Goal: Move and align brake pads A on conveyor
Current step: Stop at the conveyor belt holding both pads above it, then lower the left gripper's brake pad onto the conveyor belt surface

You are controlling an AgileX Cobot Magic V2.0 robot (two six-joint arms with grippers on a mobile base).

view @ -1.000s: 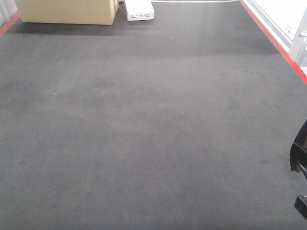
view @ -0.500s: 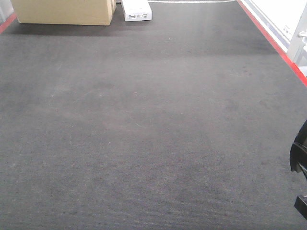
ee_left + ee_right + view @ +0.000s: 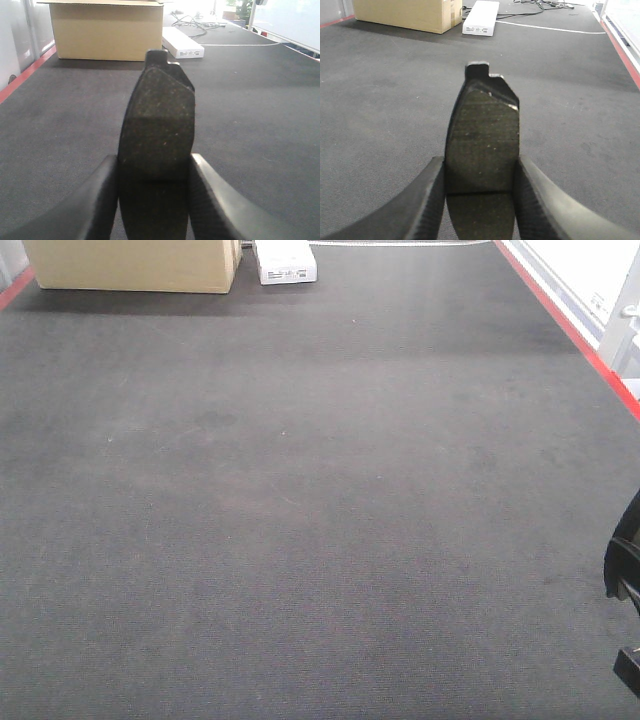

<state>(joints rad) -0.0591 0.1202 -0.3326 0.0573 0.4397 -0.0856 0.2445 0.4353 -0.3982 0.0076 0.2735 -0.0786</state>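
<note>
Left hand clenched on first brake pad A, right hand on second brake pad A — both pinched across width, over conveyor. Risk: pad pivots at release, lands crooked — alignment lost.

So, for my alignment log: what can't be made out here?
Left wrist view: the bottom edge cuts off the left pad, clamped in the left gripper.
Right wrist view: likewise the right pad in the right gripper.
Front view: left gripper and pad out of frame; the right gripper shows only in part, right edge.
Exact pad height above the conveyor: cannot tell.
</note>
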